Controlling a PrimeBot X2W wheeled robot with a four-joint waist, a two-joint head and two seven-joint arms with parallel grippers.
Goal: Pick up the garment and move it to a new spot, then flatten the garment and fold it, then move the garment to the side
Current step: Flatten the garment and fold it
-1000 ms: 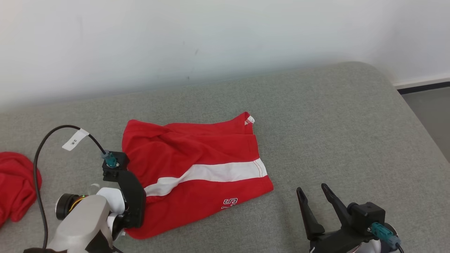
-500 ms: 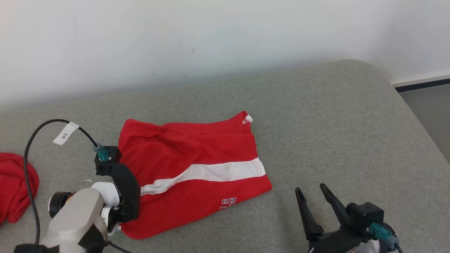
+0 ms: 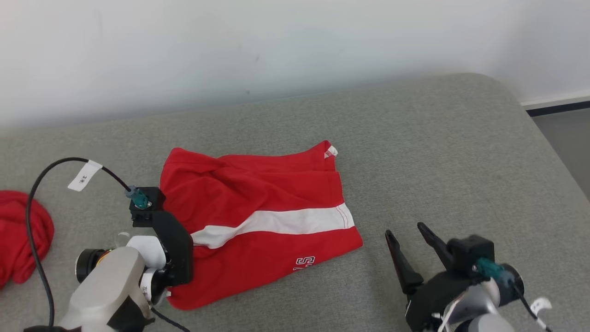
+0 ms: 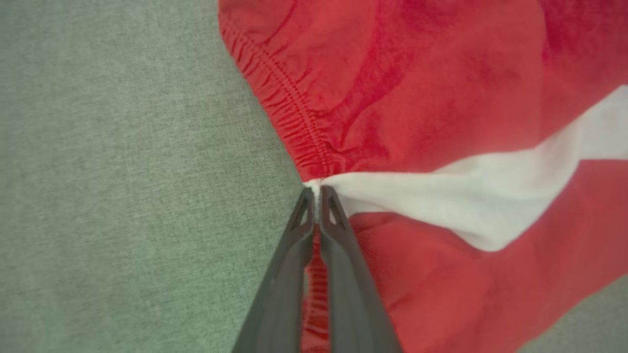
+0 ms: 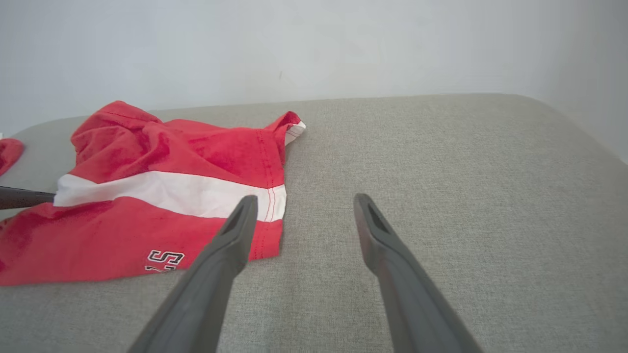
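The left gripper (image 4: pixel 316 196) clamps the red shorts (image 3: pixel 258 198) at the waistband (image 4: pixel 289 113), apparently to pull them flat; the right gripper (image 3: pixel 405 229) hovers agape nearby.

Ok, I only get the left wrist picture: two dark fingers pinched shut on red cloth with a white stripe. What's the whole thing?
Observer: A pair of red shorts lying on a grey cushion, with small lettering near one leg hem.
Operator: Is the other arm helping?
Observer: No. The right fingers stand open, apart from the shorts, just past that leg hem.
Operator: Anything else lying about?
Observer: Another red cloth sits bunched at the cushion's far left.
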